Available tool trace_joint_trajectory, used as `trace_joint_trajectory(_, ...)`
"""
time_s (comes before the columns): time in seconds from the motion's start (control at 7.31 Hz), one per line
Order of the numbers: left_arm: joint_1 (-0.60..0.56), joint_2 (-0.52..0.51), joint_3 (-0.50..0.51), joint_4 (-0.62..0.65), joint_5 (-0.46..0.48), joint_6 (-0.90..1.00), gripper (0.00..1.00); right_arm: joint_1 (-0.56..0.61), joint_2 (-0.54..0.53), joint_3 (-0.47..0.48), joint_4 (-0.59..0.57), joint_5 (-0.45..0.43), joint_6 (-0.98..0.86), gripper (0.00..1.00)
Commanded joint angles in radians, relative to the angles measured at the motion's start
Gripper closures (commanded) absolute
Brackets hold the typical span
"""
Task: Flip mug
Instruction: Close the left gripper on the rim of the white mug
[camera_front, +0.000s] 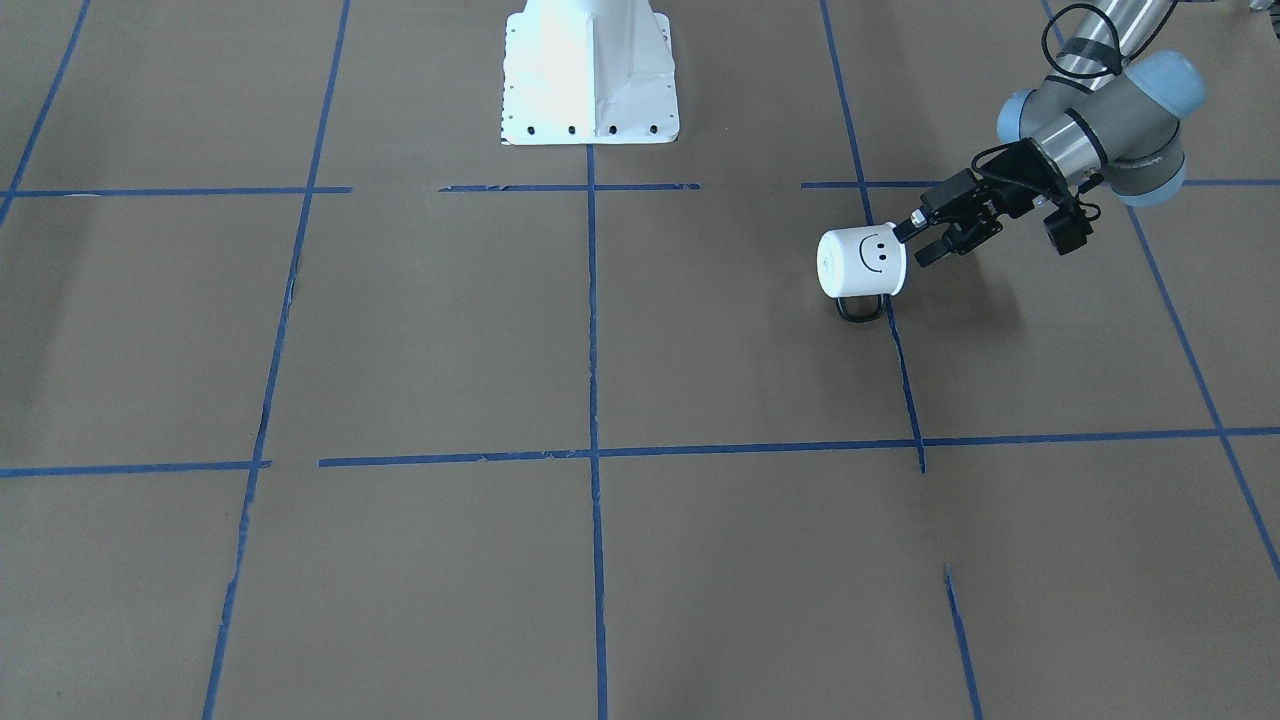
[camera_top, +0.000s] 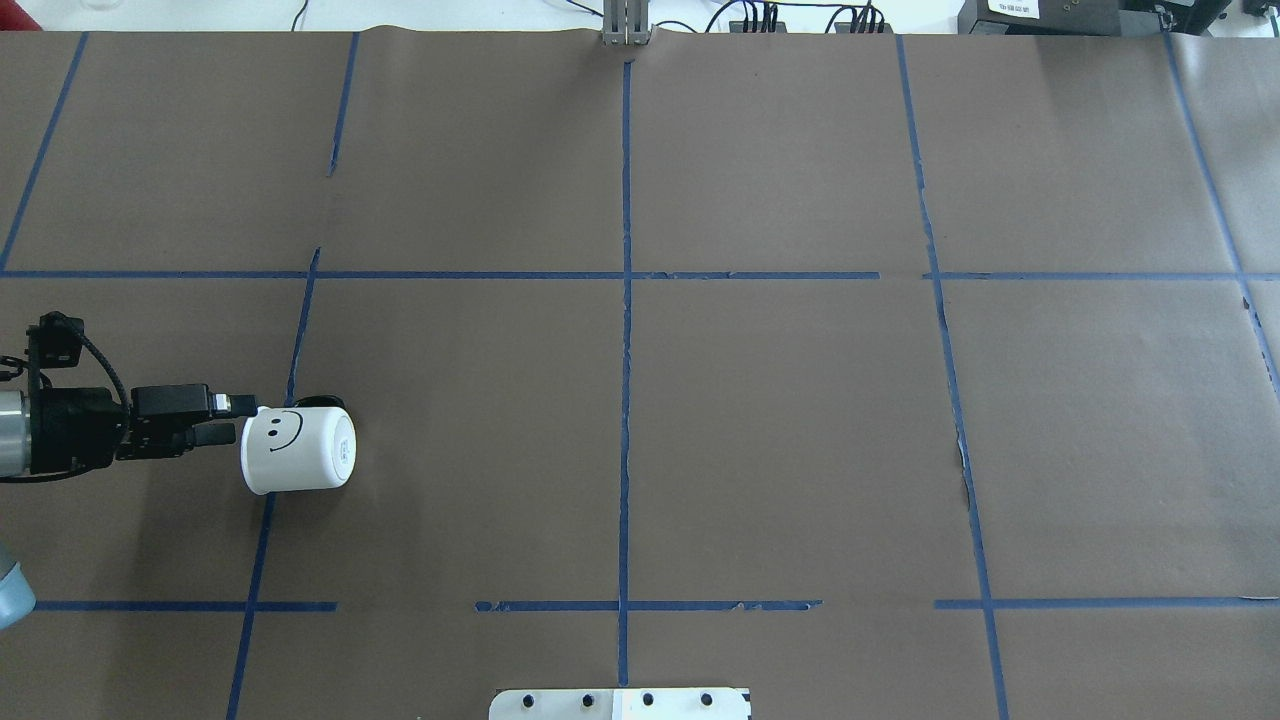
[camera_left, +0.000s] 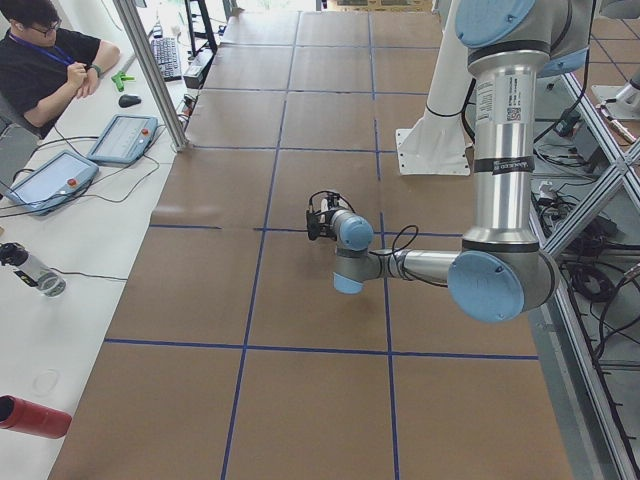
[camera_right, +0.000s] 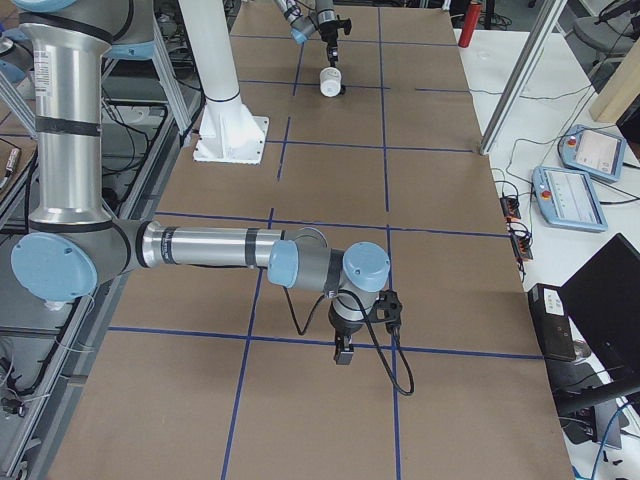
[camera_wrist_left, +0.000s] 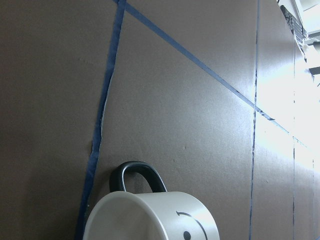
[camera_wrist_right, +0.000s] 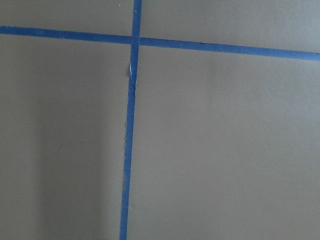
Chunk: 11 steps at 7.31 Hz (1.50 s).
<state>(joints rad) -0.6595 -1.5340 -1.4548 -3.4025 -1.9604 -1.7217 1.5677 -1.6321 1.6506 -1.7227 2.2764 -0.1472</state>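
The white mug (camera_front: 862, 262) with a black smiley face lies on its side at the robot's left. Its face points up, its black loop handle (camera_front: 860, 308) points away from the robot, and its mouth points at the left arm. It also shows in the overhead view (camera_top: 298, 450) and at the bottom of the left wrist view (camera_wrist_left: 150, 217). My left gripper (camera_front: 912, 245) reaches in at a slant and is wide open at the mug's mouth. My right gripper (camera_right: 343, 352) points down at bare table, far from the mug; I cannot tell its state.
The robot's white base plate (camera_front: 590, 70) stands at the table's middle near edge. Blue tape lines (camera_top: 625, 300) grid the brown paper. A side bench carries tablets (camera_left: 120, 135) and a red bottle (camera_left: 30, 415), with a seated person (camera_left: 45, 50).
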Motion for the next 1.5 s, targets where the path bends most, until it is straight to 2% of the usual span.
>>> trace_joint_trajectory(0.0, 0.038, -0.043, 0.033, -0.026, 0.043, -0.004, 0.0, 0.0, 0.0, 0.0, 0.0, 0.0, 0.0, 0.0)
trace_joint_trajectory(0.27, 0.063, -0.055, 0.033, -0.027, 0.061, -0.006, 0.01, 0.0, 0.0, 0.0, 0.0, 0.0, 0.0, 0.0)
trace_joint_trajectory(0.41, 0.066, -0.055, 0.028, -0.041, 0.058, -0.006, 0.14, 0.0, 0.0, 0.0, 0.0, 0.0, 0.0, 0.0)
trace_joint_trajectory(0.55, 0.066, -0.055, 0.031, -0.073, 0.054, -0.004, 0.21, 0.0, 0.0, 0.0, 0.0, 0.0, 0.0, 0.0)
trace_joint_trajectory(1.23, 0.066, -0.074, 0.057, -0.08, 0.055, -0.007, 0.2, 0.0, 0.0, 0.0, 0.0, 0.0, 0.0, 0.0)
trace_joint_trajectory(1.37, 0.066, -0.075, 0.056, -0.08, 0.054, -0.013, 0.31, 0.0, 0.0, 0.0, 0.0, 0.0, 0.0, 0.0)
